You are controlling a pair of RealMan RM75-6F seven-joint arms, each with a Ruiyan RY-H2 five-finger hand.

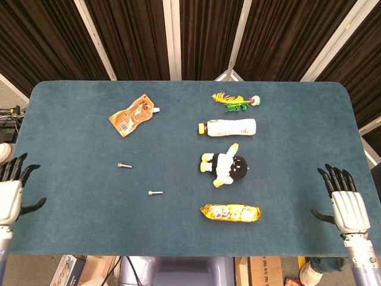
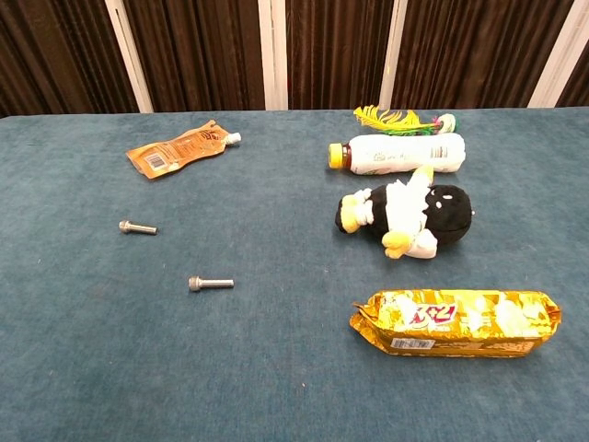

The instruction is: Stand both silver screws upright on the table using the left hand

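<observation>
- I see my left hand (image 1: 10,192) over the left edge of the desk (image 1: 71,226), fingers apart and holding nothing, well apart from both screws.
- My right hand (image 1: 345,202) sits over the desk near the right edge, fingers spread, also holding nothing.
- Both screws lie flat: the far screw (image 1: 124,165) below the orange pouch (image 1: 133,115), the near screw (image 1: 155,193) lower and to its right.
- Well right of the pouch lie a feather toy (image 1: 236,100), a bottle (image 1: 228,127), a plush penguin (image 1: 224,167) and a gold snack pack (image 1: 230,212).
</observation>
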